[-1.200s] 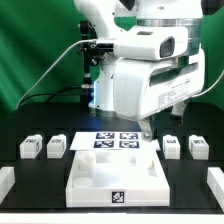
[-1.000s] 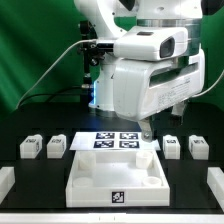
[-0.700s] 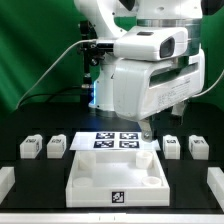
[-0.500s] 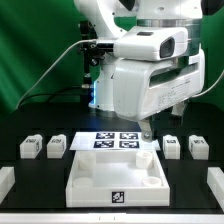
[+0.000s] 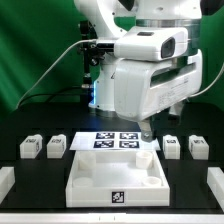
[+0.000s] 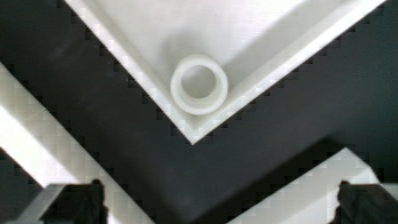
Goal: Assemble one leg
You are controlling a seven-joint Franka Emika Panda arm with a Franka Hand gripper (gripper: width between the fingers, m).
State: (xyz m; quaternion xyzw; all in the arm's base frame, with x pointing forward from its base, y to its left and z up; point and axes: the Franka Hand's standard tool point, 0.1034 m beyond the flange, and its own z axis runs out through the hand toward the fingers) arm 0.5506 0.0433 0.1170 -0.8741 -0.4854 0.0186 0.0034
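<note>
Your end effector (image 6: 217,205) is spread wide. In the wrist view its two dark fingertips (image 6: 71,200) sit far apart with nothing between them. It hangs low over a near corner of the large white square tabletop piece with a raised rim (image 5: 90,180), on the exterior view's right. The wrist camera looks down on that corner and on a round white socket ring (image 6: 198,82) set into it. Just behind the tabletop lies the thin flat marker board (image 5: 115,140).

The nearest leg (image 5: 172,146), a small white boxy plastic block with a black-and-white tag, stands on the black worktop (image 5: 40,172) just beside the end effector, toward the exterior view's right. A second leg (image 5: 197,146) stands beyond it. Two more legs (image 5: 30,147) stand well apart on the exterior view's left. None is held and none sits in the tabletop.

Expect the leg to be light, stiff and hard, so it should not crush or deform. Its smooth plastic faces will likely be slippery. Take it across two flat opposite sides, around mid-height, with the jaws square to those faces. A grip on the corners could twist it out. Because the block is short, you will probably need to come down close to the worktop before closing.
</note>
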